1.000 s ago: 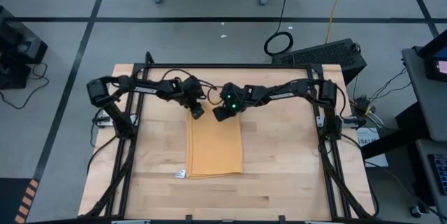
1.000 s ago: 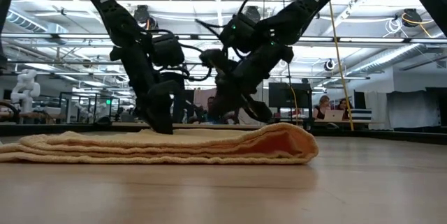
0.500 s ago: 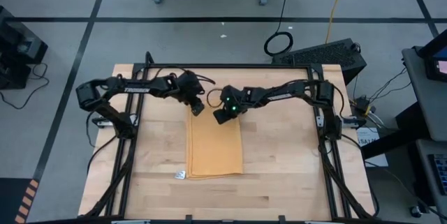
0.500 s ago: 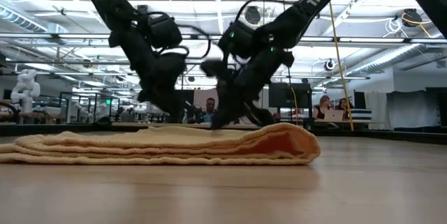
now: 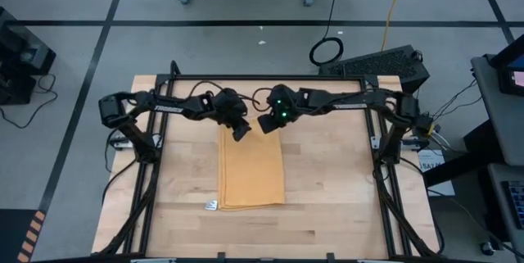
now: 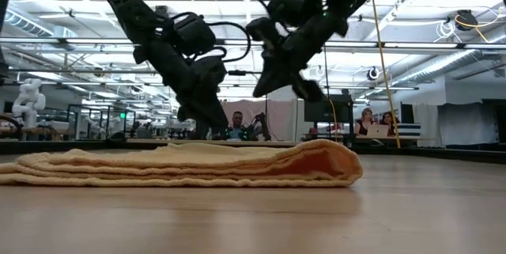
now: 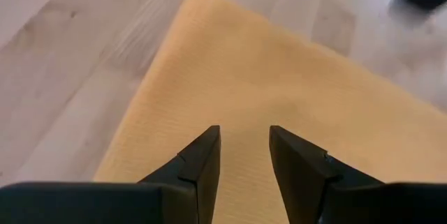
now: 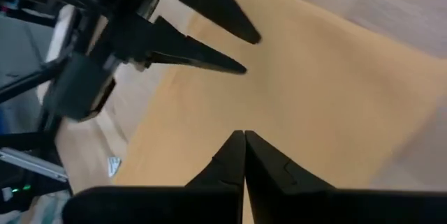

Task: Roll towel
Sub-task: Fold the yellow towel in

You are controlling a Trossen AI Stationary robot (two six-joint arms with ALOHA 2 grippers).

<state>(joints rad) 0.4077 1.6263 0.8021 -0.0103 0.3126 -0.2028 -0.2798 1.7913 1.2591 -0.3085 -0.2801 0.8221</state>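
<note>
**Folded towel on the counter, both pincers above its far end**

The counter [image 5: 327, 197] is a light wooden top with visible planks, and a black metal frame [image 5: 270, 77] runs along its far edge and its sides. The towel [image 5: 251, 171] lies near the middle of the counter, folded in a long rectangle that reaches from the far part toward the near edge. In the low view it shows several flat layers with a rounded fold at one end. A small white tag [image 5: 212, 205] lies on the wood at the towel's near left corner.

The left pincer [image 5: 240, 133] is over the far left corner of the towel. In the left wrist view its two fingers [image 7: 202, 165] stand a little apart, with only a narrow gap, and nothing is between them; the cloth is just under them. I cannot tell if they touch the cloth.

The right pincer [image 5: 265, 124] hangs above the far edge of the towel, clearly raised off it in the low view. Its fingers are closed together and hold nothing.

Around the counter the floor is grey with dark lines. A coiled cable [image 5: 327, 51] lies on the floor behind the counter. In the low view the room is a big hall with bright ceiling lights, and people [image 6: 370, 122] sit far in the back.
</note>
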